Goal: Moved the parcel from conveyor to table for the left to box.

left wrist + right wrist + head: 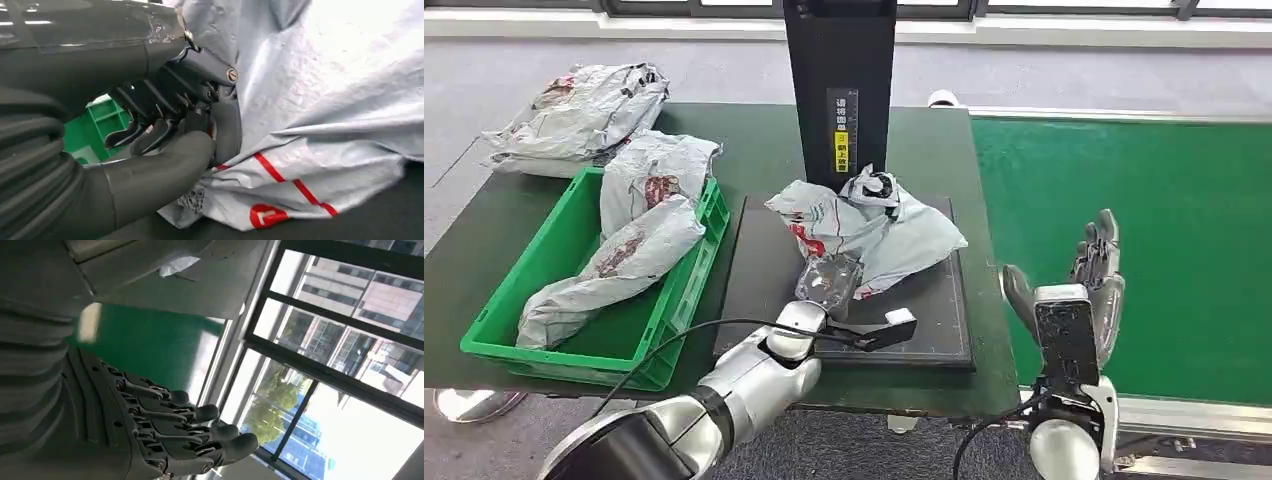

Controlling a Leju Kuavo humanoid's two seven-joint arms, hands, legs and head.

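The dark green counter (754, 150) carries everything, with the bright green conveyor (1144, 230) butting against its right edge. A tall black post (839, 90) stands near the counter's far edge, and in front of it a black flat platform (924, 330) lies toward the near edge. A green box (564, 300) sits at the counter's near left corner, holding two grey bagged parcels (639, 240), and one more grey bag (579, 115) lies at the far left corner. The parcel (874, 235), a crumpled grey bag with red print, rests on the black platform, just in front of the post. The left hand (829, 282) is on the parcel's near edge; in the left wrist view its fingers (150, 132) and thumb curl against the bag's fold, so it seems to be grasping the parcel, though the wrinkled plastic hides the contact itself. The right hand (1089, 290) hovers over the conveyor's near left corner, released, fingers (200, 432) straight and apart with nothing in them.
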